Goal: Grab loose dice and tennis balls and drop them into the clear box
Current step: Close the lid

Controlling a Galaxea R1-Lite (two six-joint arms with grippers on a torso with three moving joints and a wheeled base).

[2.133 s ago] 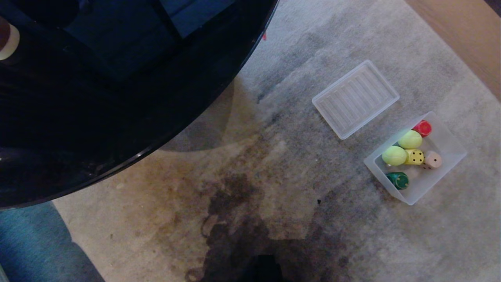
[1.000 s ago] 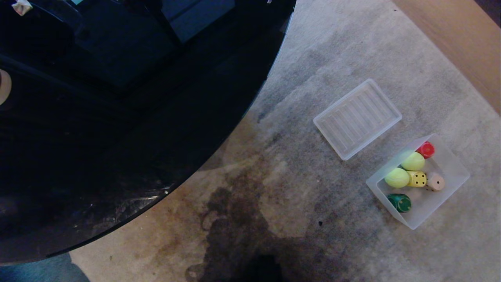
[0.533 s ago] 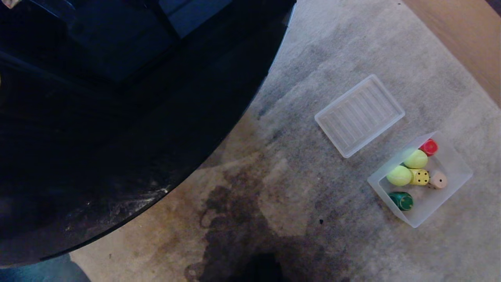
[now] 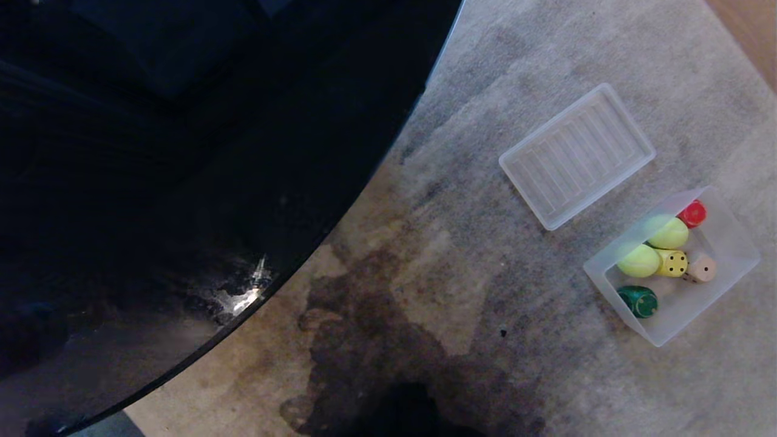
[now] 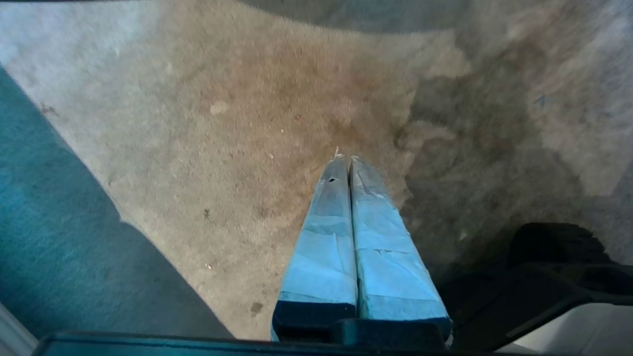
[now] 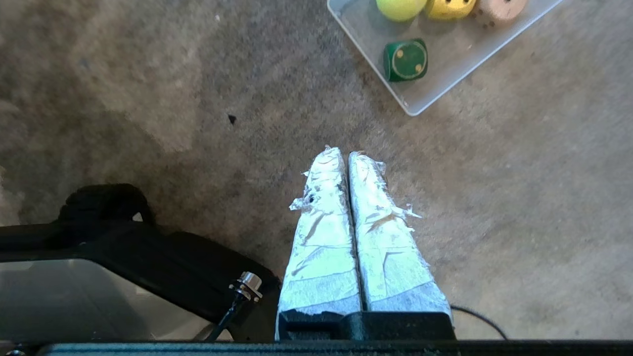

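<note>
Black and glossy, a round table (image 4: 152,182) overhangs the stained grey carpet (image 4: 425,273), well apart from the clear box (image 4: 728,276). Just beside the box, on its table side, lies a ribbed translucent lid (image 4: 576,156). Inside the box sit two tennis balls (image 4: 666,232), touching each other, a yellow die (image 4: 672,263) against them, a green die (image 4: 637,301) near one corner, a beige die (image 4: 702,267) and a red piece (image 4: 692,213). The right gripper (image 6: 345,157) hangs above carpet near the box, fingers pressed together, empty. The left gripper (image 5: 344,162) hangs further off, likewise closed and empty.
</note>
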